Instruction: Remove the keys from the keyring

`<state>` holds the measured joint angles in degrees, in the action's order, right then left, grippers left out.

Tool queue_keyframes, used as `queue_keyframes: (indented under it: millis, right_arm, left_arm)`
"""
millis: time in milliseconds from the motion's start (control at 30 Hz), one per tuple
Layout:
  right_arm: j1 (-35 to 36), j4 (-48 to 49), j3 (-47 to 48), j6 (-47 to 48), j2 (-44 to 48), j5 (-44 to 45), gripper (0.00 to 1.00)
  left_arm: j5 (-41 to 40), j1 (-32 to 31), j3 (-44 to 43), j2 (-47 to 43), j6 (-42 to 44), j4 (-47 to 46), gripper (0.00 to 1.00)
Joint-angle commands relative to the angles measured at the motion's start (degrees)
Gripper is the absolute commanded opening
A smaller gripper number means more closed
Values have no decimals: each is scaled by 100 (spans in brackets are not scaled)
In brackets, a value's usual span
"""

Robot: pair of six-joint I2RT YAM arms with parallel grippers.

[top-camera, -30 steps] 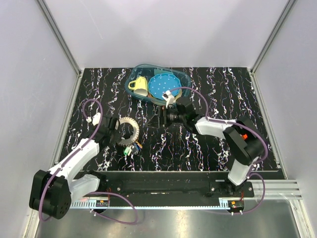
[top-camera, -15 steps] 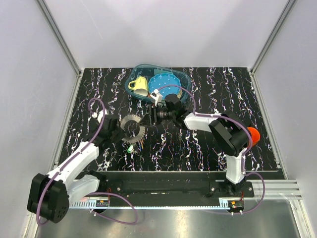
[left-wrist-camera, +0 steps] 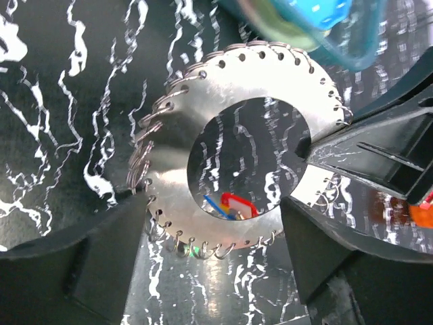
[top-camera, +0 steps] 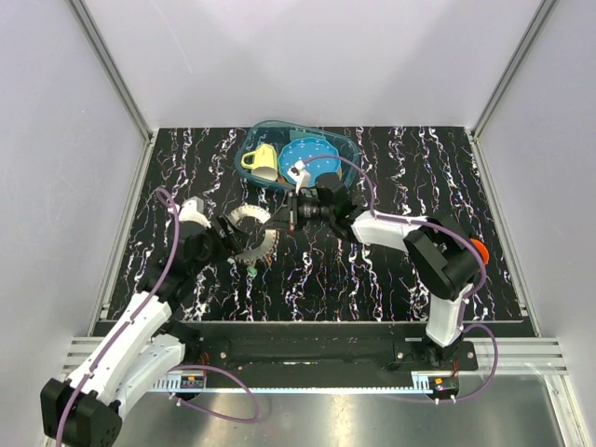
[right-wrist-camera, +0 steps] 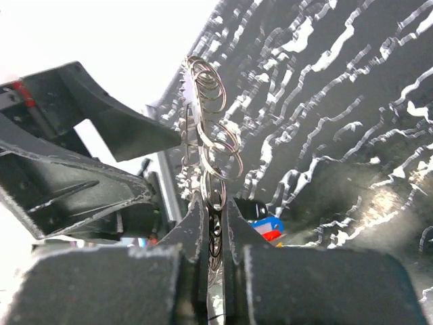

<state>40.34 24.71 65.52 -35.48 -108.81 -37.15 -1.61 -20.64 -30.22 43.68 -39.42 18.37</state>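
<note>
While the keyring, a flat silvery disc edged with small wire loops, sits raised above the black marbled table, I see it caught between both arms, left of the table's middle. Keys with red and blue heads show through the disc's central hole, and a green head peeks out at its lower rim. The right gripper has its jaws pinched tight on the disc's right edge, which its own camera shows edge-on. The left gripper has its fingers spread wide, their tips meeting the disc's lower rim on either side. Just beyond the right gripper, toward the far side of the table, a clear blue tub holds a yellow cup and a blue plate.
</note>
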Motion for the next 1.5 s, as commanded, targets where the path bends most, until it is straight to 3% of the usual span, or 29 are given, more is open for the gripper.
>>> queue_keyframes:
  millis: [0,167,300,533,633,867,900,967,1033,1067,1200,1333,1467]
  right_arm:
    - [-271,1859,-310,-1160,800,-442,0]
    - [-623,3932,-470,-2645,783,-1224,0]
    - [-632,4927,-601,-3016,818,-1488,0]
    - [-632,5386,-654,-3237,765,-1989,0]
    - [-650,5386,-724,-3237,748,-2068,0]
    - [-641,5351,-733,-3210,695,-2121,0]
    - [-641,5334,-716,-3210,686,-2095,0]
    - [-659,5264,-707,-3193,660,-2060,0]
    - [-667,4976,-689,-3053,695,-1999,1]
    - [-694,4826,-689,-2974,730,-1972,4]
    - [-711,3606,-812,-2140,1142,-1491,35]
    - [-703,1500,-1058,-553,2167,-480,58]
    - [-641,702,-1541,234,3075,672,64]
  left_arm:
    - [422,8,-318,-491,435,-158,85]
    - [1021,8,-599,-633,628,-80,89]
    - [1653,8,-766,-650,804,-158,89]
    - [2674,8,-521,-914,277,-1247,84]
    - [2788,8,-529,-1002,215,-1371,77]
    - [3148,8,-564,-897,22,-1319,41]
    - [3227,8,-556,-888,5,-1310,31]
    - [3263,8,-538,-861,-31,-1240,21]
    - [3298,8,-538,-852,-31,-1187,1]
    - [3272,8,-547,-844,-39,-1082,0]
    - [2808,8,-652,-782,-153,-923,0]
    - [2473,8,-818,-598,-364,-897,0]
    - [2104,8,-977,-440,-478,-914,0]
